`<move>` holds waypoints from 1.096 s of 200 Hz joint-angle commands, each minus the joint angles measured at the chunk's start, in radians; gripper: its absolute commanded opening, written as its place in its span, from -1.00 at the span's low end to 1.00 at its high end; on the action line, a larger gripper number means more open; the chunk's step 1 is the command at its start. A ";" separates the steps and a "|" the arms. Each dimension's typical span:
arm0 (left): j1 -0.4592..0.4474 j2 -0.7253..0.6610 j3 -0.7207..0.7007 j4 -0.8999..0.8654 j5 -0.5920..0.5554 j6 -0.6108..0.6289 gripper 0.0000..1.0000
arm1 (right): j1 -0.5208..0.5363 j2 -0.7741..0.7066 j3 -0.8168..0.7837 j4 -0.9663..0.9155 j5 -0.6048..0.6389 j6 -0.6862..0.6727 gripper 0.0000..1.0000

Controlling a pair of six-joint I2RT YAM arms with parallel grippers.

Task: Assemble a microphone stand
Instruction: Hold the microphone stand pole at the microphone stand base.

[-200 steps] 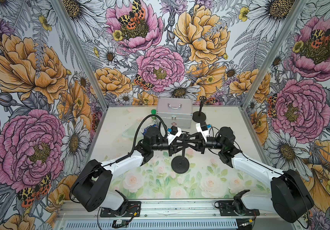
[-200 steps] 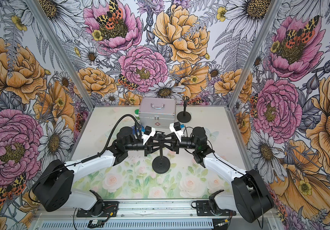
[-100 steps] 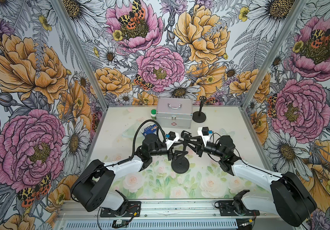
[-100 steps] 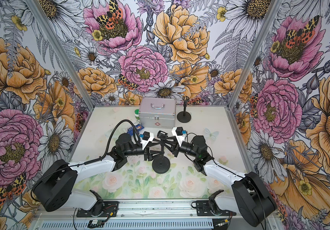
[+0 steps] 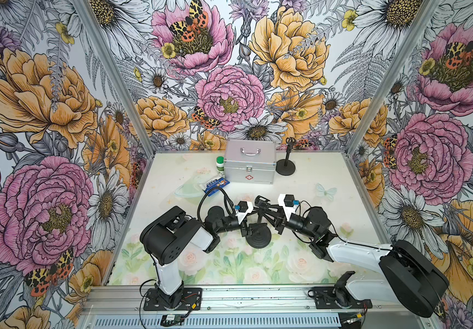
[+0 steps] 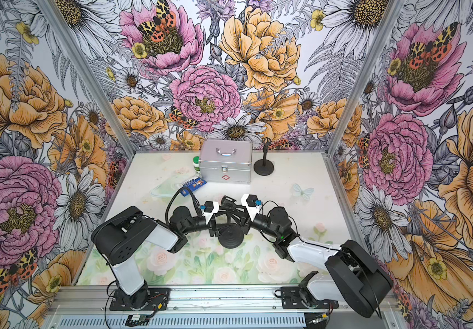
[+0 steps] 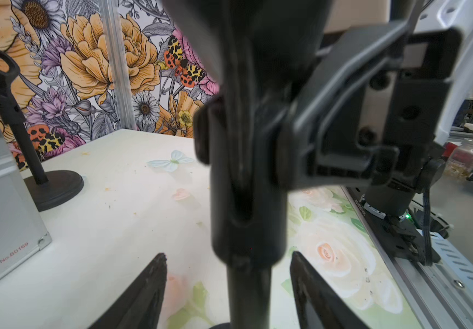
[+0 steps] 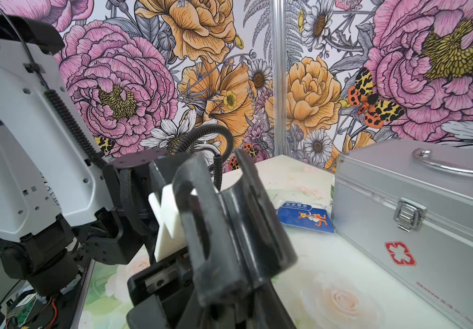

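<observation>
A black microphone stand rests on its round base [image 5: 259, 235] mid-table, the pole [image 7: 248, 284] upright with a clip [image 5: 261, 200] on top; both top views show it, base [image 6: 231, 235] included. My left gripper [image 5: 251, 225] is open. In the left wrist view its fingertips [image 7: 159, 265] flank the pole with a gap on each side, the gripper [image 7: 227, 254] straddling it. My right gripper [image 5: 271, 215] comes in from the right and is shut on the clip's lower end. The clip [image 8: 229, 228] takes up the lower middle of the right wrist view, and the gripper [image 8: 238, 310] is mostly hidden beneath it.
A silver first-aid case [image 5: 249, 165] stands at the back, with a green-capped bottle [image 5: 220, 164] to its left and a second assembled black stand [image 5: 285, 166] to its right. A blue gauze packet [image 5: 215, 184] and clear plastic [image 5: 189, 189] lie back left.
My left gripper has opened and let go of the pole, and that arm has drawn back and lowered. My right gripper has stayed shut on the clip while its arm dropped and angled upward.
</observation>
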 commanded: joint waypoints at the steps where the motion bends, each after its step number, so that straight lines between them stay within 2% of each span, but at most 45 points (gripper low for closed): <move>1: 0.014 0.046 0.006 0.070 0.014 0.005 0.08 | 0.010 0.053 -0.018 0.114 0.056 -0.014 -0.74; 48: 0.006 0.077 -0.043 0.071 -0.026 0.078 -0.21 | 0.012 0.095 -0.023 0.160 0.046 -0.017 -0.73; 117: 0.003 0.146 -0.024 0.069 -0.002 0.107 -0.30 | 0.014 0.094 -0.049 0.112 0.048 -0.058 -0.73; 137: 0.001 0.162 -0.020 0.070 -0.003 0.108 -0.45 | 0.014 0.104 -0.053 0.106 0.052 -0.069 -0.73; 219: -0.011 0.184 -0.041 0.070 -0.036 0.159 -0.52 | 0.038 0.145 -0.050 0.084 0.036 -0.094 -0.70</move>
